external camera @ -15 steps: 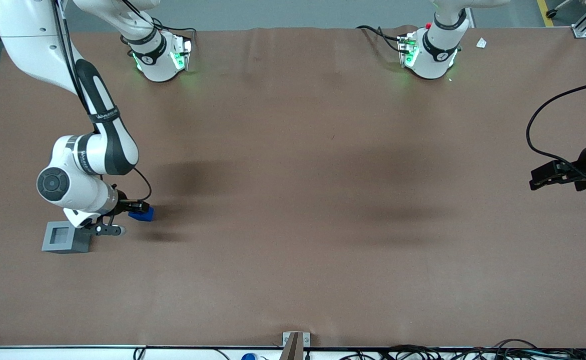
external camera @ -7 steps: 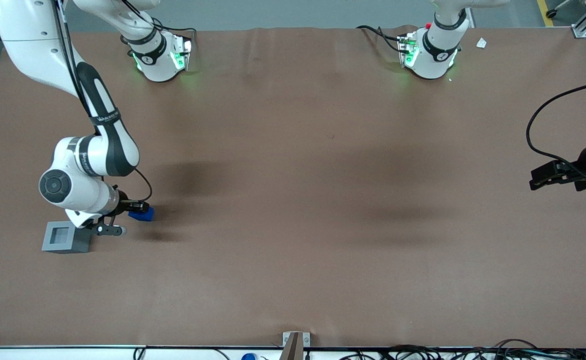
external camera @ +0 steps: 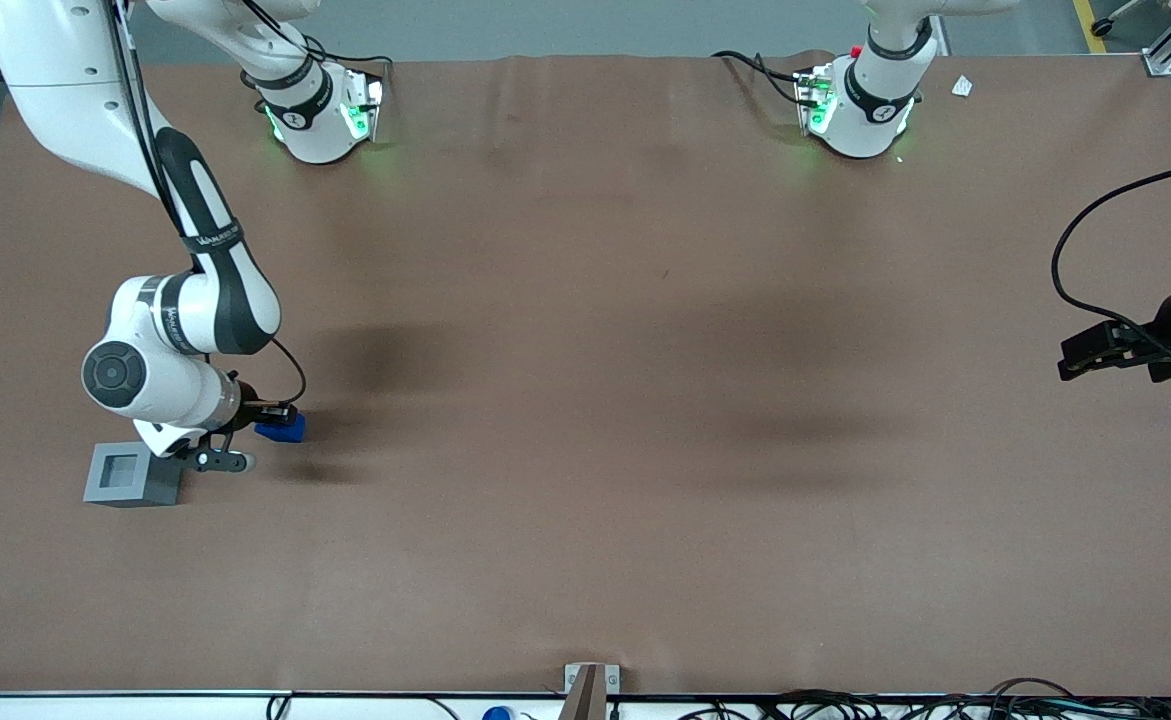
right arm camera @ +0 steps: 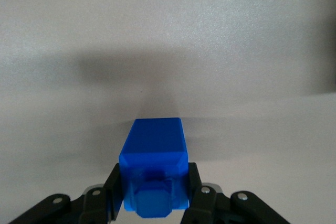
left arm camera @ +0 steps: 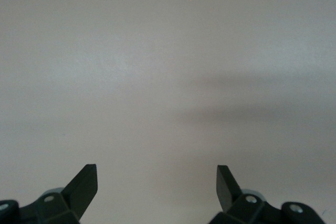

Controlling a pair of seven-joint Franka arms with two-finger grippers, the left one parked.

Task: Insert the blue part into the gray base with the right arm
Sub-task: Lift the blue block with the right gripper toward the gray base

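The blue part (external camera: pixel 282 428) is held between the fingers of my right gripper (external camera: pixel 275 420), which is shut on it just above the brown table. In the right wrist view the blue part (right arm camera: pixel 155 166) fills the gap between both black fingers (right arm camera: pixel 114 187). The gray base (external camera: pixel 132 473), with its square recess facing up, sits on the table beside the gripper, slightly nearer the front camera and toward the working arm's end of the table. The right arm's wrist (external camera: pixel 160 385) hangs above the base's edge.
The brown table mat (external camera: pixel 585 400) spreads wide toward the parked arm's end. Two arm bases with green lights (external camera: pixel 320 110) (external camera: pixel 860 100) stand along the table edge farthest from the front camera. A metal bracket (external camera: pixel 590 685) sits at the near edge.
The right arm's wrist has shifted slightly; the gripper and blue part have come down a little. The gray base has not moved.
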